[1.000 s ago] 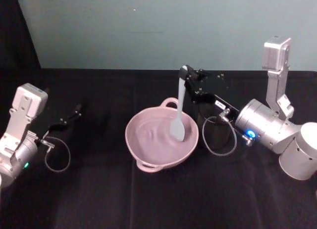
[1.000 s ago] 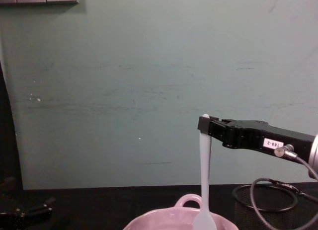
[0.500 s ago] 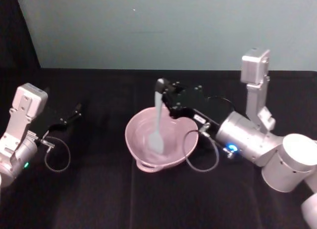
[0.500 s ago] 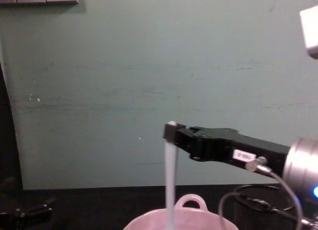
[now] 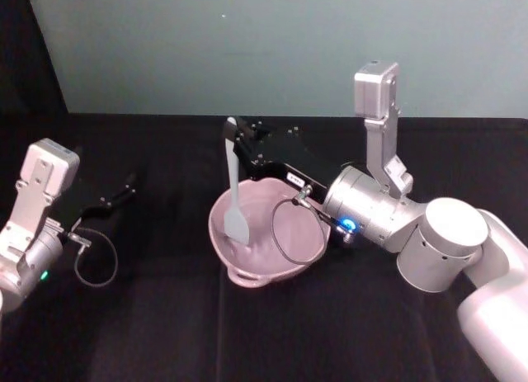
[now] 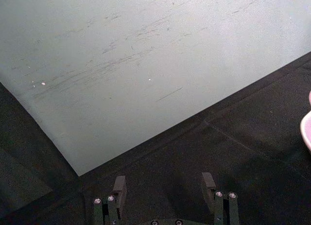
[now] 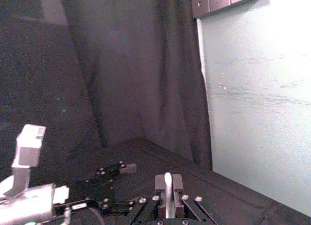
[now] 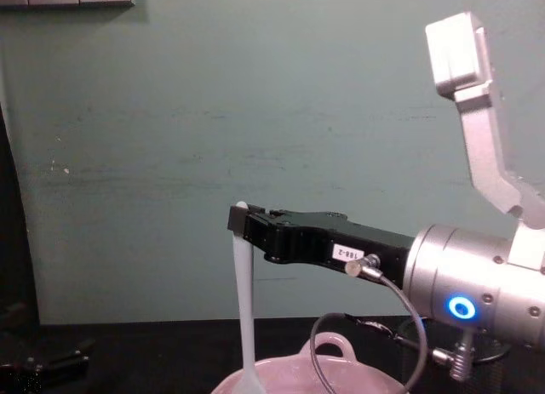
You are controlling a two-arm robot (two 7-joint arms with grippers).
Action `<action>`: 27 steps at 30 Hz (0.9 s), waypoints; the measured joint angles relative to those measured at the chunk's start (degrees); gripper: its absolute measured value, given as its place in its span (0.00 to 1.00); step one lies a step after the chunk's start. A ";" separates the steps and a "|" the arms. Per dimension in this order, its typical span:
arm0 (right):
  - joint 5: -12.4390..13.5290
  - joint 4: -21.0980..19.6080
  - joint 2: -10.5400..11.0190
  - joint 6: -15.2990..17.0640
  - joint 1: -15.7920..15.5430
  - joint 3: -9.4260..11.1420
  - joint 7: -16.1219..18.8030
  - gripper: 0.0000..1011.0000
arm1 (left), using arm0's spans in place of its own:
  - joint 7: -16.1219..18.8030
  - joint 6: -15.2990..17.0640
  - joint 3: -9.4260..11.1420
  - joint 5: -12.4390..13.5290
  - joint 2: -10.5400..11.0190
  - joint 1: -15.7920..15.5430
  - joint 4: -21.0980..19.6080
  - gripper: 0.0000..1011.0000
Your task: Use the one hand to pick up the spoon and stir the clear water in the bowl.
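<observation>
Spoon [image 5: 234, 182] stands upright in pink bowl [image 5: 266, 248], clenched by right pincer [image 5: 233, 131]; left pincer [image 6: 164, 185] released.

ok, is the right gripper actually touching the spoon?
Touching. Chest view: the right gripper, above the bowl, is clamped on the spoon at its handle's top, no gap. Left gripper parked at the robot's left.

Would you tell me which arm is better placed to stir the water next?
Right: the right gripper is shut on the white spoon near its handle tip, blade down inside the pink bowl. The left gripper rests open, well left of the bowl.
</observation>
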 joint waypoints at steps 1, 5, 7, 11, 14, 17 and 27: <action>-0.12 0.60 -0.24 -0.09 0.35 -0.02 -0.05 0.09 | 0.00 0.00 0.00 0.00 0.00 0.00 0.00 1.00; -0.47 2.96 -1.17 -0.59 1.81 0.30 -0.32 0.09 | 0.00 0.00 0.00 0.00 0.00 0.00 0.00 1.00; -0.45 4.16 -1.51 -0.88 2.43 0.89 -0.61 0.09 | 0.00 0.00 0.00 0.00 0.00 0.00 0.00 1.00; -0.38 5.60 -1.55 -1.13 2.99 2.07 -1.10 0.09 | 0.00 0.00 0.00 0.00 0.00 0.00 0.00 1.00; -0.28 6.05 -1.13 -1.31 3.00 3.18 -1.59 0.09 | 0.00 0.00 0.00 0.00 0.00 0.00 0.00 1.00; -0.17 5.95 -0.55 -1.40 2.68 4.08 -1.89 0.09 | 0.00 0.00 0.00 0.00 0.00 0.00 0.00 1.00; 0.94 0.50 2.96 -1.35 -1.97 7.29 -2.47 0.09 | 0.00 0.00 0.00 0.00 0.00 0.00 0.00 1.00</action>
